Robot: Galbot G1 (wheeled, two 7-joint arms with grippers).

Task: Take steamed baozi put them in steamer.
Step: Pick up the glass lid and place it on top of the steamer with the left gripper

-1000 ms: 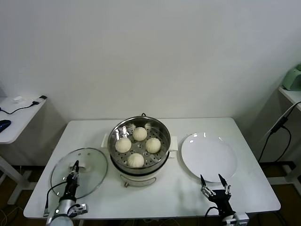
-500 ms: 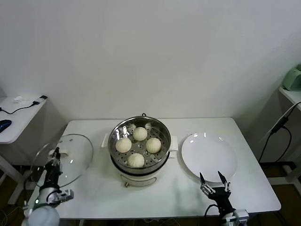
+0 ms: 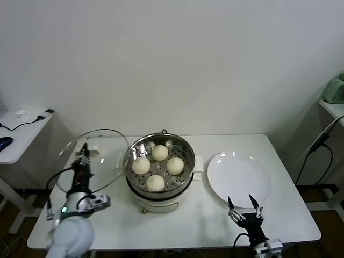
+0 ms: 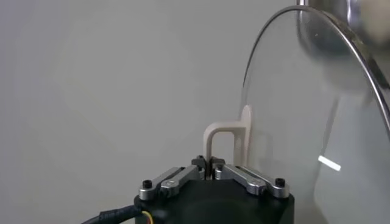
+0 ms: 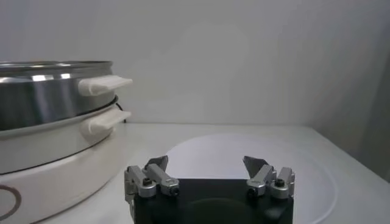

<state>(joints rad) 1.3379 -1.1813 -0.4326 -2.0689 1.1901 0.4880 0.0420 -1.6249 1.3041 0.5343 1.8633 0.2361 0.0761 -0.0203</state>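
Note:
The steamer (image 3: 159, 189), a shiny steel pot on a white base, stands mid-table in the head view. Several cream-white steamed baozi (image 3: 159, 152) lie on its perforated tray. Just left of it, my left gripper (image 3: 84, 157) is shut on the white handle (image 4: 225, 137) of the glass lid (image 3: 110, 153). The lid is held up off the table and tilted, its rim close to the pot's left side. My right gripper (image 3: 243, 207) rests low by the front edge, open and empty. From the right wrist view the steamer (image 5: 49, 91) appears beside that gripper (image 5: 207, 163).
An empty flat white plate (image 3: 239, 179) lies right of the steamer, just beyond my right gripper. A side table with cables (image 3: 21, 121) stands off to the far left. Another cable (image 3: 317, 145) hangs at the right.
My left gripper has lifted the glass lid off the table's front left, swung it outward, then raised it back toward the steamer. The right gripper has stayed put.

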